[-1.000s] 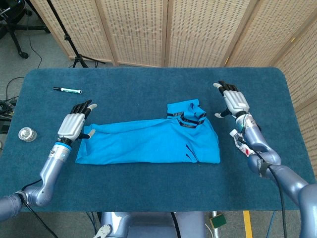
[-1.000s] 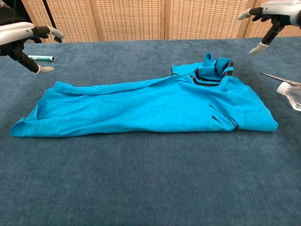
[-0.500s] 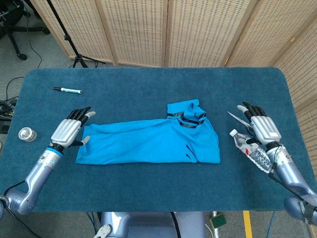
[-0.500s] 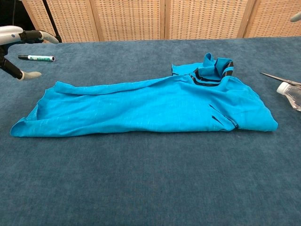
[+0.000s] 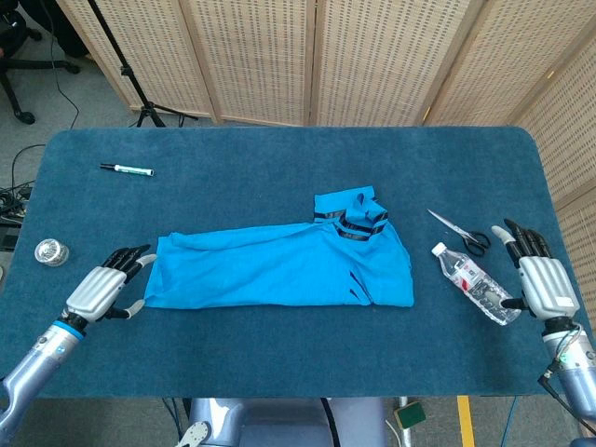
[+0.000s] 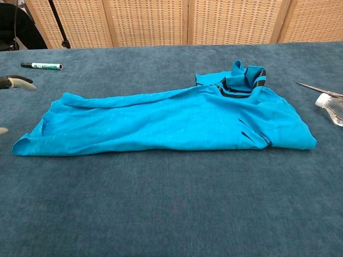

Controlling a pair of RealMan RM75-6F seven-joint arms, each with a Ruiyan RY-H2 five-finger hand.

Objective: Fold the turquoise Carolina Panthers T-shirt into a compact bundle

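The turquoise T-shirt [image 5: 279, 264] [image 6: 161, 120] lies folded into a long flat band across the middle of the blue table, its black-trimmed collar [image 5: 361, 221] [image 6: 244, 80] bunched up at the right end. My left hand [image 5: 101, 289] hovers just off the shirt's left end, fingers apart, holding nothing; in the chest view only its fingertips [image 6: 16, 82] show at the left edge. My right hand [image 5: 540, 279] is at the table's right edge, well away from the shirt, fingers spread and empty.
A plastic water bottle [image 5: 473, 282] [image 6: 332, 108] lies right of the shirt, scissors [image 5: 461, 232] [image 6: 316, 89] just behind it. A marker pen [image 5: 127, 169] [image 6: 41, 66] lies at the back left. A small round tin [image 5: 51, 251] sits near the left edge.
Both hands have drawn back toward me and outward, away from the shirt; the right one has left the chest view. The shirt has not moved.
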